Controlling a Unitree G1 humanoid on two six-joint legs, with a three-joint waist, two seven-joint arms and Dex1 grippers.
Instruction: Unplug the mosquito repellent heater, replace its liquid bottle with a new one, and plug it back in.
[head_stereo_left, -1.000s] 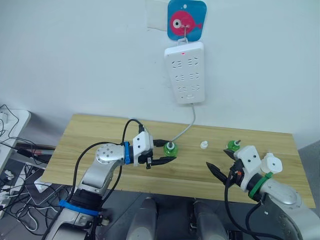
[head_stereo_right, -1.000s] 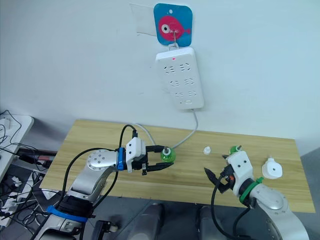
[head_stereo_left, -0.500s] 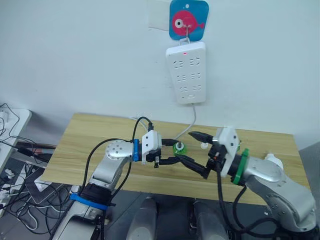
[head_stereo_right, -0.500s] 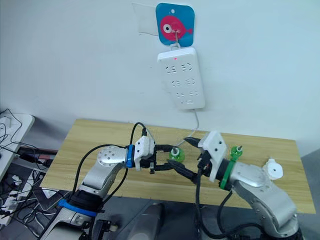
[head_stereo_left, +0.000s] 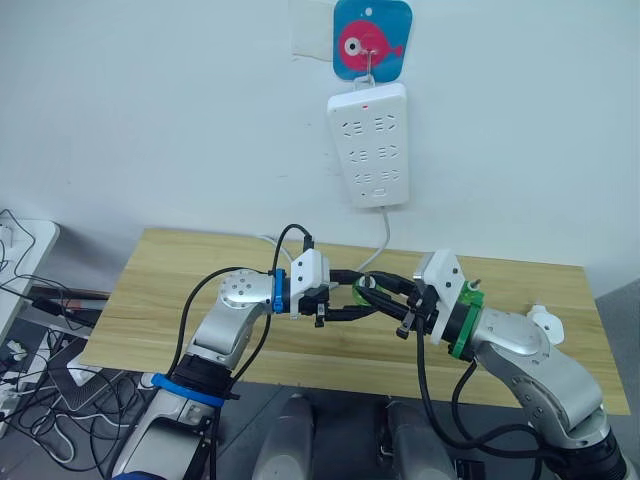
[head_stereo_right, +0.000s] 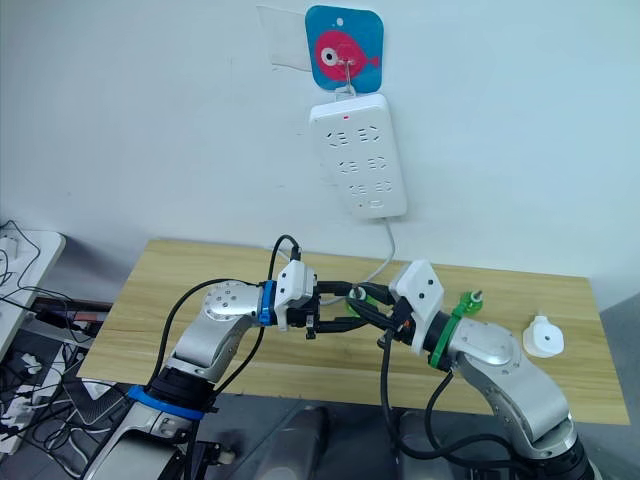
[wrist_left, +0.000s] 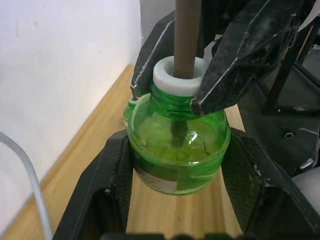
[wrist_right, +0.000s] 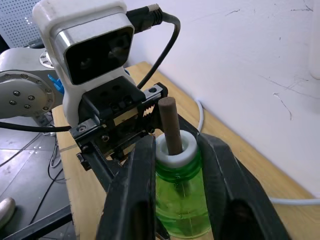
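The left gripper (wrist_left: 177, 200) is closed on the green liquid bottle (wrist_left: 177, 150): its two black fingers (wrist_left: 112, 185) press against opposite sides of the bottle's body. The right gripper (wrist_right: 175, 165) is closed on the same bottle at the neck, one finger (wrist_right: 132, 190) on each side of the white collar (wrist_right: 175, 150). The two grippers meet over the middle of the wooden table (head_stereo_left: 180, 290), with the bottle held between them above the tabletop.

The bottle is round-bodied, of clear green plastic, with a threaded neck. Green liquid fills most of the body. A brown wick rod (wrist_left: 185, 35) stands upright through the white collar and runs down into the liquid.

A second green bottle (head_stereo_right: 468, 303) stands on the table behind the right arm, near the back edge. Whether it holds liquid cannot be told.

The mosquito repellent heater (head_stereo_right: 541, 338) lies on the table near its right end, well apart from both grippers. It is a small, rounded white plastic unit. It is not plugged in.

A white power strip (head_stereo_left: 369, 145) hangs on the wall above the table, below a blue plaque with a pink fish (head_stereo_left: 371, 40). Its white cable (head_stereo_left: 378, 250) runs down to the tabletop.
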